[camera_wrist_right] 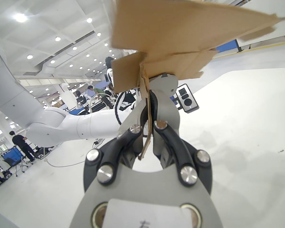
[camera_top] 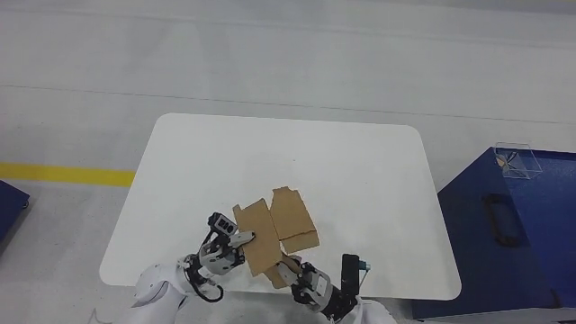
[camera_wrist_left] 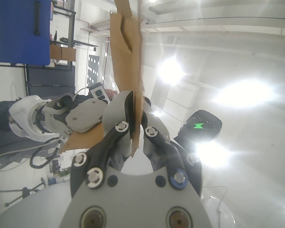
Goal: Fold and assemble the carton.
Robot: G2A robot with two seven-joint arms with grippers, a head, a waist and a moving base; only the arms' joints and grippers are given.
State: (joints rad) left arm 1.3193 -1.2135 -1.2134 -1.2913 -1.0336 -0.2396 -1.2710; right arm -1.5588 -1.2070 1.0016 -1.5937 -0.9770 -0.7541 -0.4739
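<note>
A flat brown carton is held up off the white table near its front edge, its panels partly unfolded. My left gripper is shut on the carton's left edge; in the left wrist view the cardboard runs edge-on between the fingers of that gripper. My right gripper is shut on the carton's lower corner; in the right wrist view a cardboard flap spreads above that gripper, and a thin edge passes between its fingers. The other arm's gripper shows beside the carton.
A blue cabinet with a clear plastic box on top stands right of the table. A yellow floor line runs at the left. The table's far half lies beyond the carton.
</note>
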